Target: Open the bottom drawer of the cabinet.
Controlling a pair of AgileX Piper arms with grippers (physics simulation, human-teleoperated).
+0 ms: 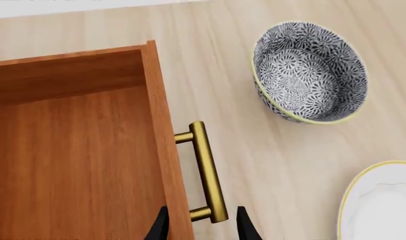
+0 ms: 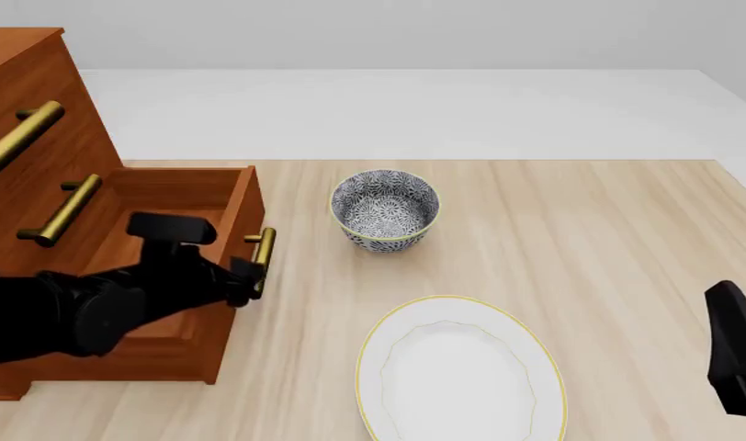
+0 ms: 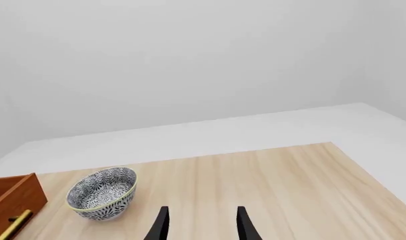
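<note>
Straddling the brass handle (image 1: pixel 204 171) with spread fingers, my left claw (image 1: pixel 201 225) is at the bottom drawer (image 2: pixel 214 276), pulled out of the cabinet (image 2: pixel 36 110) at the tabletop's (image 2: pixel 593 230) left; farther off, the patterned bowl (image 2: pixel 384 208); my right claw (image 3: pixel 201 225) hangs spread, empty.
</note>
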